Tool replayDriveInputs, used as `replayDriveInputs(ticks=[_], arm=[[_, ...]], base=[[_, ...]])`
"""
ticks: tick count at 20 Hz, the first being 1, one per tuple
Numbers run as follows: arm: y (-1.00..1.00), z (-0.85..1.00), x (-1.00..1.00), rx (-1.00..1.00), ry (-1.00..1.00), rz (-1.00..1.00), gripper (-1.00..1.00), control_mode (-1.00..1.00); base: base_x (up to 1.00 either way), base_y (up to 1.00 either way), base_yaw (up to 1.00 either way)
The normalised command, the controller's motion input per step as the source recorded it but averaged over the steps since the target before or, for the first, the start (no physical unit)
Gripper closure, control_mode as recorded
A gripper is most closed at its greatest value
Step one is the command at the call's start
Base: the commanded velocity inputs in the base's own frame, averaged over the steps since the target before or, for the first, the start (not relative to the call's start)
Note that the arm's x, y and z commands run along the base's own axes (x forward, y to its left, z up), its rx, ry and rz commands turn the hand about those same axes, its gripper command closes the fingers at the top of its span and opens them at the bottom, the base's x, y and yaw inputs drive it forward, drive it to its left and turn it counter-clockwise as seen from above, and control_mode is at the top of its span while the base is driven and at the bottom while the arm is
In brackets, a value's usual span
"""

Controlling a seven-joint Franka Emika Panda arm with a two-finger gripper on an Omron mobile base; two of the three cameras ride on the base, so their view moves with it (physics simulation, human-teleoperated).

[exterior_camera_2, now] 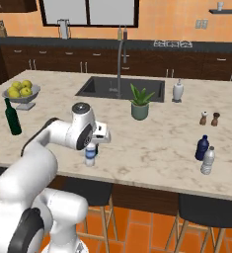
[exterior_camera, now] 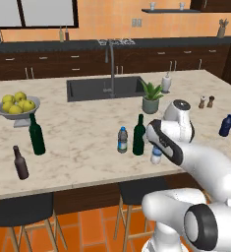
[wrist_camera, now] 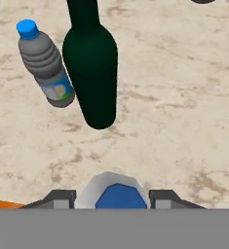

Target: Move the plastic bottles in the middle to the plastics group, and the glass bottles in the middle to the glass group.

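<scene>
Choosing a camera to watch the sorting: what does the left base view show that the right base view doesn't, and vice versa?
Left base view: the middle green bottle and a second water bottle beside it; from the right, the arm stands in front of that spot. Right base view: the pale bottle whole, where the left view cuts it at the frame edge. Both: the water bottle between the jaws, the far green bottle, the blue bottle and the fruit bowl.

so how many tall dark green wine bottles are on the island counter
2. One tall dark green wine bottle stands at the left, by the fruit bowl. The other green wine bottle stands mid-counter beside a small clear water bottle. None seems hidden.
</scene>
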Motion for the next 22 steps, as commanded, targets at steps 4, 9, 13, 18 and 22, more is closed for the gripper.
replayDriveInputs(ticks=[4,9,13,18,22], arm=[[-0.74,0.35,-0.37,-0.01,0.0,-0.29,1.0,-1.0],[-0.76,0.2,-0.14,-0.04,0.04,-0.46,1.0,-1.0],[-0.71,0.13,0.0,-0.08,0.02,-0.58,1.0,-1.0],[-0.76,0.06,0.03,-0.09,0.0,-0.48,1.0,-1.0],[-0.95,0.01,0.11,-0.02,0.0,-0.13,1.0,-1.0]], base=[[0.0,0.0,0.0],[0.0,0.0,0.0],[0.0,0.0,0.0],[0.0,0.0,0.0],[0.0,0.0,0.0]])
